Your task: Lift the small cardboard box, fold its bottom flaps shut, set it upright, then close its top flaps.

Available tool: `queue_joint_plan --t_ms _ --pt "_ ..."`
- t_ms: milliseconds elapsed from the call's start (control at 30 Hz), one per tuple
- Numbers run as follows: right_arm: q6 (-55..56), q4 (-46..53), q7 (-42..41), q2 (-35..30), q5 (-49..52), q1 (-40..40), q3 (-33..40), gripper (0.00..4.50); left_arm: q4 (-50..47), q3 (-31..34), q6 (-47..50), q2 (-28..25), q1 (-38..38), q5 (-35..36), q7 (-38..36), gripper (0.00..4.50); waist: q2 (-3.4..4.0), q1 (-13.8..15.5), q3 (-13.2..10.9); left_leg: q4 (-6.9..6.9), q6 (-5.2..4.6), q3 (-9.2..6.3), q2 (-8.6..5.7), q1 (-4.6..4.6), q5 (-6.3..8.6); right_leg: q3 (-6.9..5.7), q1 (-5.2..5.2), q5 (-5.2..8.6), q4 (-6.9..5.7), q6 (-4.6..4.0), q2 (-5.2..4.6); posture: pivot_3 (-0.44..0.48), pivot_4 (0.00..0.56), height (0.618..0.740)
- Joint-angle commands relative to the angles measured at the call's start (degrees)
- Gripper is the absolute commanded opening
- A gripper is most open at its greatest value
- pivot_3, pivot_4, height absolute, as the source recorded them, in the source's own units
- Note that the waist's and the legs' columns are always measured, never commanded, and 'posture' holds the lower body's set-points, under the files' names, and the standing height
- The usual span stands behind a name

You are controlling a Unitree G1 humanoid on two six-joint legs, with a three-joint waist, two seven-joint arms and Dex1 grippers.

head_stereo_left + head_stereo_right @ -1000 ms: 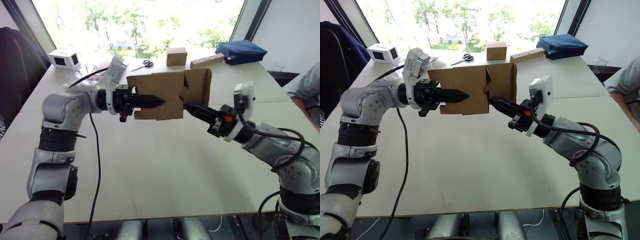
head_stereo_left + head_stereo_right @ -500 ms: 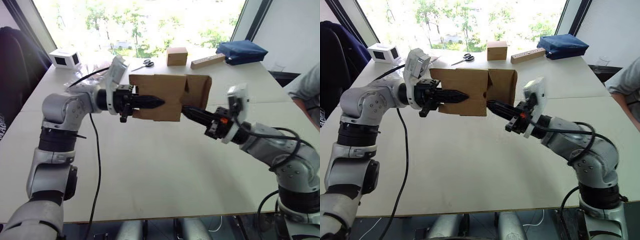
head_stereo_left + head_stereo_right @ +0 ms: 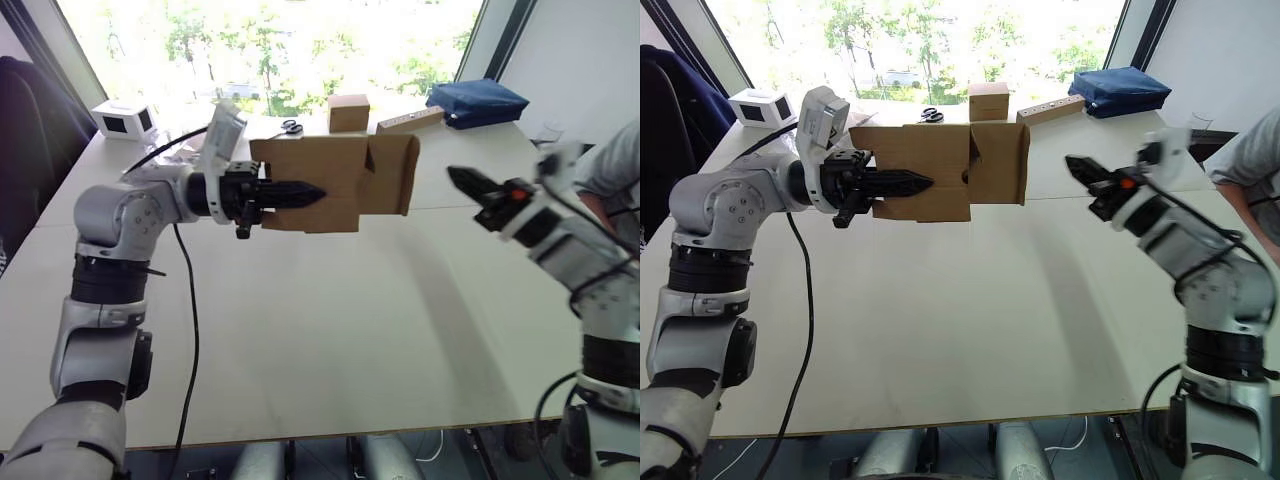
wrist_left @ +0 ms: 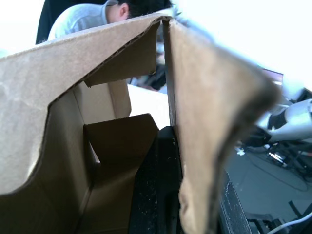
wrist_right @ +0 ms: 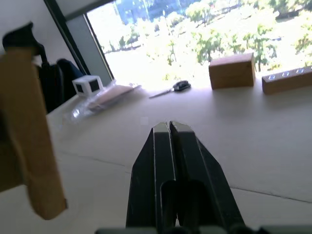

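Note:
The small cardboard box (image 3: 312, 178) hangs on its side above the table, brown and unmarked. My left gripper (image 3: 314, 193) is shut on its near wall, and in the left wrist view one black finger (image 4: 156, 185) lies inside the box. At the box's right end a broad flap (image 3: 393, 174) sticks out, also seen as the flap (image 5: 30, 141) in the right wrist view. I cannot tell whether it is a bottom flap or a top flap. My right gripper (image 3: 456, 177) is shut on nothing, a hand's width right of that flap.
At the table's far edge stand a tidy tan cube box (image 3: 348, 112), a long wooden block (image 3: 411, 122), scissors (image 3: 291, 127) and a blue bag (image 3: 478, 102). A white device (image 3: 125, 118) sits far left. A person's arm (image 3: 612, 165) shows at the right.
My right gripper has pulled back from the box's right end, moving right. The left gripper still holds the box in nearly the same place.

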State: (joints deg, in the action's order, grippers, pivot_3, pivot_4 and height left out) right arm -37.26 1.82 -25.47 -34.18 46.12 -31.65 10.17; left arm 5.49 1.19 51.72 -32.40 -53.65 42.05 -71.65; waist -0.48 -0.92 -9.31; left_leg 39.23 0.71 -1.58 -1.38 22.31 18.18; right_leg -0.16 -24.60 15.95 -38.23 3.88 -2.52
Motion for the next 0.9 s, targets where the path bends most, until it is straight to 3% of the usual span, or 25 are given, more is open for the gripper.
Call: queue_joint_plan --t_ms 33,233,500,833,900 --pt "2.74 0.05 -1.78 2.22 -3.27 -3.24 -1.48 0.03 -1.84 1.77 -0.35 -0.3 -0.43 1.47 0.62 0.0 0.01 0.19 -0.01 0.0 0.05 0.0 0.0 0.02 -0.03 0.0 -0.01 0.0 0.01 0.0 -0.01 0.0 0.15 0.74" --pt "-0.4 6.98 -3.74 9.03 4.04 -1.99 0.13 0.03 0.79 2.63 -0.7 0.13 -1.46 1.3 2.38 0.0 0.01 0.3 -0.01 0.03 0.22 -0.02 -0.02 0.06 -0.12 0.0 -0.01 0.0 0.03 0.0 -0.04 0.0 0.15 0.74" --pt "-5.09 15.58 1.31 15.11 17.2 1.89 4.27 0.03 4.24 2.66 -1.24 0.64 -3.09 1.29 2.35 0.0 0.01 0.2 -0.01 0.02 0.1 -0.05 -0.02 0.04 -0.05 0.0 -0.01 0.0 0.01 0.0 -0.04 0.0 0.15 0.74" --pt "-3.83 15.15 6.67 22.7 25.21 2.88 5.46 0.03 5.51 2.54 -0.9 1.17 -4.16 1.51 1.66 0.0 0.01 0.1 -0.01 0.01 0.11 -0.05 -0.02 0.04 -0.06 0.0 -0.01 0.0 0.01 0.0 -0.03 0.0 0.15 0.74" --pt "-3.29 14.45 6.91 24.16 26.24 3.16 5.52 0.41 5.36 2.62 -0.75 1.12 -4.08 1.59 1.68 0.0 0.01 0.08 -0.01 0.01 0.1 -0.05 -0.02 0.04 -0.06 -0.01 -0.01 0.0 0.01 0.0 -0.03 0.0 0.15 0.74"
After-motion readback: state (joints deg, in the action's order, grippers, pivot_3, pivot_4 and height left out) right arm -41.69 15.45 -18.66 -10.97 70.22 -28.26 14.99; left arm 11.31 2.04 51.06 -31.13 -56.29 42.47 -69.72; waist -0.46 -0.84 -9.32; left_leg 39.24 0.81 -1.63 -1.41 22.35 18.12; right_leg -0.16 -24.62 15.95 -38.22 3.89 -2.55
